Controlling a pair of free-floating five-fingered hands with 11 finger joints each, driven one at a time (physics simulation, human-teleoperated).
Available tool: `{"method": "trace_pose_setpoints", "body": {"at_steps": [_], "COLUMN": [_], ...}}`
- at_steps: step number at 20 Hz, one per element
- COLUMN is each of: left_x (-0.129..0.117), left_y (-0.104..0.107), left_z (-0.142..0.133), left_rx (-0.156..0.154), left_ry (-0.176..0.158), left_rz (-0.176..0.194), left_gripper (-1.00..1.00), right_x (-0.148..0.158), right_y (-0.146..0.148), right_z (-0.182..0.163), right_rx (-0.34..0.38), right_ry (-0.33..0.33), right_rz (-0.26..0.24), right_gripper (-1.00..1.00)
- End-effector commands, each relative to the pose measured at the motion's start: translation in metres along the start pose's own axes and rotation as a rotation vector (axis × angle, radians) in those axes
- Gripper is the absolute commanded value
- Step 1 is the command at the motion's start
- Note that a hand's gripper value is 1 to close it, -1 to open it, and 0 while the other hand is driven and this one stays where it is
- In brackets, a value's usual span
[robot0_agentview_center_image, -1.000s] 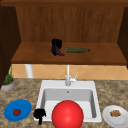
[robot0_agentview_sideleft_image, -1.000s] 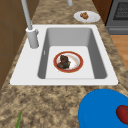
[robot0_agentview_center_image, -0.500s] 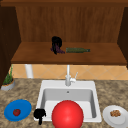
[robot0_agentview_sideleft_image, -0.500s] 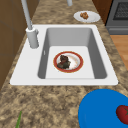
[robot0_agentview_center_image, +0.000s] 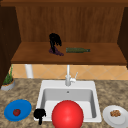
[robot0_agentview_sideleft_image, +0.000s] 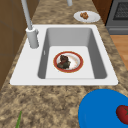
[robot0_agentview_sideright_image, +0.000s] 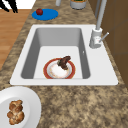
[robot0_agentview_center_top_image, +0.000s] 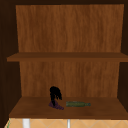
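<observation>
Left hand (robot0_agentview_center_image: 39, 114) nearest, hanging in air, fingers loose and spread, holding nothing; blue plate (robot0_agentview_center_image: 23, 107) just left of it. Farther back, up on shelf (robot0_agentview_center_image: 37, 56): right hand (robot0_agentview_center_image: 55, 41), fingers drooping onto purple thing (robot0_agentview_center_image: 58, 52) directly beneath; grip cannot be told. Green bottle (robot0_agentview_center_image: 76, 50) lies just right of hand. Purple thing looks flat, limp: likely soft, light. Best pinched at end under fingertips.

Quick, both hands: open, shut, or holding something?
Left robot hand: by the blue plate, fingers cannot be told.
Right robot hand: fingers curled down onto a purple thing on the shelf.
</observation>
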Motion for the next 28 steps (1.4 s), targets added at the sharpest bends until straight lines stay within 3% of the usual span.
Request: {"method": "trace_pose_setpoints", "body": {"at_steps": [1, 11, 28], "left_x": [0.0, 0.0, 0.0], "left_y": [0.0, 0.0, 0.0], "left_z": [0.0, 0.0, 0.0], "left_rx": [0.0, 0.0, 0.0], "left_ry": [0.0, 0.0, 0.0], "left_rz": [0.0, 0.0, 0.0], "left_gripper": [0.0, 0.0, 0.0], "right_x": [-0.012, -0.039, -0.107], "right_y": [-0.022, -0.028, 0.039], "right_z": [0.02, 0.111, 0.204], "right_rx": [-0.03, -0.106, -0.147], "right_ry": [0.01, -0.029, -0.051], "right_rz": [0.008, -0.027, -0.04], "right_gripper": [-1.0, -1.0, -1.0]}}
